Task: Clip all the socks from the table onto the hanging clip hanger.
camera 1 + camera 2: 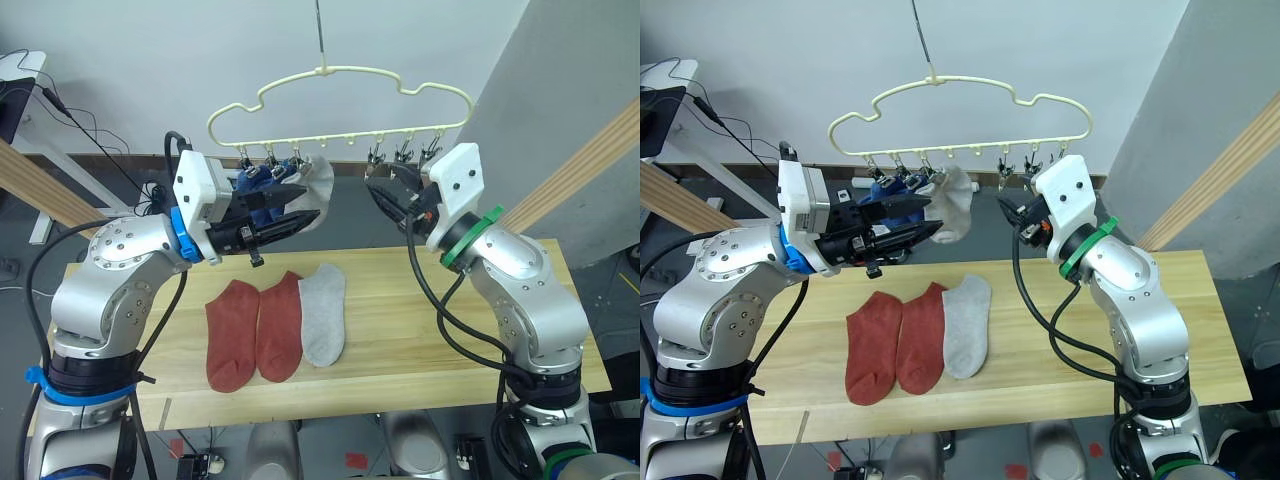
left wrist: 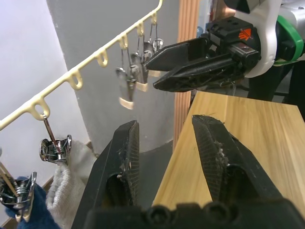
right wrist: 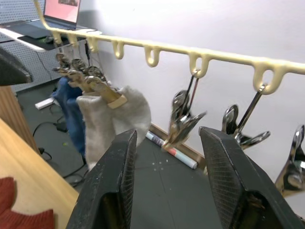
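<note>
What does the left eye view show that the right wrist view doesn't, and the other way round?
Left eye view alone: the grey sock lying on the table, and the hanger's long hook.
Right wrist view alone: the gridded inner faces of the open right gripper's fingers.
Shared: the hanger, its empty clips, the hung pale sock and blue sock, and a red sock.

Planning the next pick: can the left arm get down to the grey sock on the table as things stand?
Probably yes. The left gripper is open and empty, up by the clip hanger. The grey sock lies flat on the table below it, touching only a red sock alongside, nothing over it.
</note>
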{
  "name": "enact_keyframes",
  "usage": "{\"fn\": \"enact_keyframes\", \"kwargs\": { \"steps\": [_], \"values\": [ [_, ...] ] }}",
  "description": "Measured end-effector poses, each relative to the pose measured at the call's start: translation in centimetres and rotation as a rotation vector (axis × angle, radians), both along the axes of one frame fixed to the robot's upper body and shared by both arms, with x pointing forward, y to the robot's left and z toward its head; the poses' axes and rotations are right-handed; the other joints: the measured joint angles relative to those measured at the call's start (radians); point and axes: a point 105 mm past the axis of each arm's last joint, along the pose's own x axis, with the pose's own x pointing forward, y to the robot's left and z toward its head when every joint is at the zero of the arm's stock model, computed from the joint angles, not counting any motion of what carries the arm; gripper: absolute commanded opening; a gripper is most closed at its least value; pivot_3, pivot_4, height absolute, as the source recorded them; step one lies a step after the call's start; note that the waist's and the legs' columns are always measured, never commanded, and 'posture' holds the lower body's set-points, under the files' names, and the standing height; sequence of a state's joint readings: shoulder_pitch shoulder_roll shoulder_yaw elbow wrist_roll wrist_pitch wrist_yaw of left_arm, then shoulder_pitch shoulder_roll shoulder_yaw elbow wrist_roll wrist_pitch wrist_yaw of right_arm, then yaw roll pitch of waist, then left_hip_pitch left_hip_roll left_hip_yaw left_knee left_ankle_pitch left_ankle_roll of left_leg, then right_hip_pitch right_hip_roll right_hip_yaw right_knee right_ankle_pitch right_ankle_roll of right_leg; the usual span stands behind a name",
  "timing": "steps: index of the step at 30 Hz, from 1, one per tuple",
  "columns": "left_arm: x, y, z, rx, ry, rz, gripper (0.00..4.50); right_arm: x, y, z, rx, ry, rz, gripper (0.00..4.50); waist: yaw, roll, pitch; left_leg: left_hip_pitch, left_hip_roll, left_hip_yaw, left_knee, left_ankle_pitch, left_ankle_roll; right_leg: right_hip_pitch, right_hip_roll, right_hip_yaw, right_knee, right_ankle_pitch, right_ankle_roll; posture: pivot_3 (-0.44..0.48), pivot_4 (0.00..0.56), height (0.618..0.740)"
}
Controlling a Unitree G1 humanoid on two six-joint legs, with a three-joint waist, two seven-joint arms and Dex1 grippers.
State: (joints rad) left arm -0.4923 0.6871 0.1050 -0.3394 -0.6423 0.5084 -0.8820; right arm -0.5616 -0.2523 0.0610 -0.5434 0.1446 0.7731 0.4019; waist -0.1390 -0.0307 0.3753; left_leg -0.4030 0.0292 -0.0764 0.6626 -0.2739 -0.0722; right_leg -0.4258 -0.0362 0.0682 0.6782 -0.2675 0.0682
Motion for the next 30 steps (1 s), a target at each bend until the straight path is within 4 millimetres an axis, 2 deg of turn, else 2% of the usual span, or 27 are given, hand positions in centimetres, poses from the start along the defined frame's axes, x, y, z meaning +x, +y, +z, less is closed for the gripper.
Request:
{"fn": "enact_keyframes", "kwargs": {
  "steps": [10,30],
  "values": [
    [0.4,0.2,-0.3,0.0,-0.003,0.021,1.94,0.8,0.0,-0.6,0.005,0.031,-0.02,2.14,0.0,0.0,0.0,0.0,0.0,0.0,0.0,0.0,0.0,0.0,0.0,0.0,0.001,0.0,0.0,-0.208,0.295,0.733],
    [0.5,-0.2,-0.8,-0.004,0.01,0.023,1.94,2.2,2.5,-0.2,-0.011,0.008,0.037,2.14,0.0,0.0,-0.001,0.0,0.0,0.0,0.001,0.0,0.0,0.0,0.0,0.0,0.002,0.0,0.0,-0.196,0.295,0.733]
  ]
}}
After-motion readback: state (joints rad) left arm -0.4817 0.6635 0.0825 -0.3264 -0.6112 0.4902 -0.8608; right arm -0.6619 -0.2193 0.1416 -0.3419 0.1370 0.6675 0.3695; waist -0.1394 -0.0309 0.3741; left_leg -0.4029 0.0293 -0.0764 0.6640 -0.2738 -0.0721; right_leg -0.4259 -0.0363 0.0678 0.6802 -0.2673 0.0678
